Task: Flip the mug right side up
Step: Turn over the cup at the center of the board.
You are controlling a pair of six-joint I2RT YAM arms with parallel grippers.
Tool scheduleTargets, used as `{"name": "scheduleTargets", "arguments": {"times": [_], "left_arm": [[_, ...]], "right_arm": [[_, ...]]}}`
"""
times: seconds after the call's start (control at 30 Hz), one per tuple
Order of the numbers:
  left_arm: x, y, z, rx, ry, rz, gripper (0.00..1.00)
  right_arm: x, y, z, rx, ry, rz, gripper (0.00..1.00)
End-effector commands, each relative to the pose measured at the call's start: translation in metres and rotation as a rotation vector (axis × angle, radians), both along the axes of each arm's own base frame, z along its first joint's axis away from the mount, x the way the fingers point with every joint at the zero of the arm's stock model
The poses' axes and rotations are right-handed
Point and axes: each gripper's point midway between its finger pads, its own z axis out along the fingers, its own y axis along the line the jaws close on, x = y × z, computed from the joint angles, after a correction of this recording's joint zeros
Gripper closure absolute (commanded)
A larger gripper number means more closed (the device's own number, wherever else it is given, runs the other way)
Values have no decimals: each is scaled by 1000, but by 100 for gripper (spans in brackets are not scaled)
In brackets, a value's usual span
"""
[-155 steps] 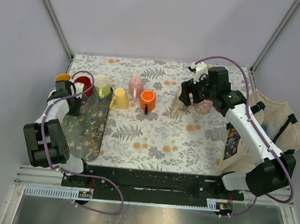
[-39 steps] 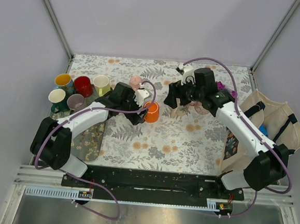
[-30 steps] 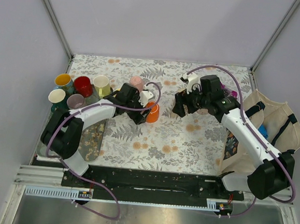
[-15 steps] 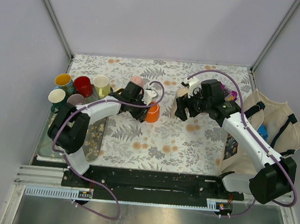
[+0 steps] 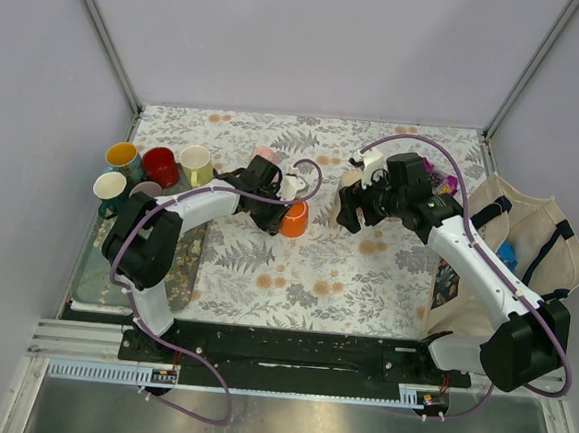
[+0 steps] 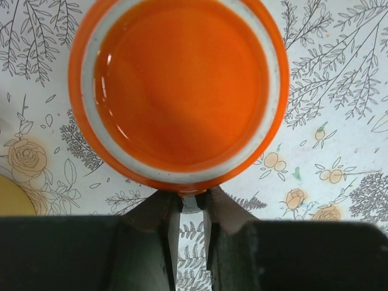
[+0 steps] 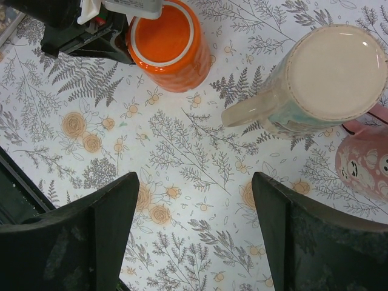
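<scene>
So, looking at an orange mug parked mouth-down on the flowery tablecloth, around mid-table. Pinched by its small handle in the left gripper, fingers pressed nearly together around that nub, low at the mug's near edge. Probably grabbed there to get a lever for rolling it over, rather than squeezing the round wall. Meanwhile, got the right gripper spread wide, holding nothing, hovering by the near right side of an upturned cream mug. Guessing parked there to keep clear, or to steady things if needed. As for looks: glossy orange glaze, flat base facing up with a pale unglazed ring around it, no chips visible. Seems slick, so worth watching for a slip out of such a thin pinch.
</scene>
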Motion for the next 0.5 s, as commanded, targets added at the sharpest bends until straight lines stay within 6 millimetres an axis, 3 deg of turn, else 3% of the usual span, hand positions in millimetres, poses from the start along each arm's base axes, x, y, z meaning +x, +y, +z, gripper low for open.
{"name": "scheduleTargets", "arguments": {"times": [0.0, 0.13, 0.33, 0.47], "left_arm": [[3, -12, 18, -39, -29, -74, 89], [-3, -6, 34, -33, 27, -77, 100], [4, 8, 87, -164, 86, 18, 100], [6, 10, 122, -315, 195, 57, 100]], "right_arm": [[13, 2, 17, 16, -72, 4, 16], [11, 0, 16, -14, -95, 38, 16], [8, -3, 18, -78, -195, 156, 21], [19, -7, 30, -106, -354, 164, 20]]}}
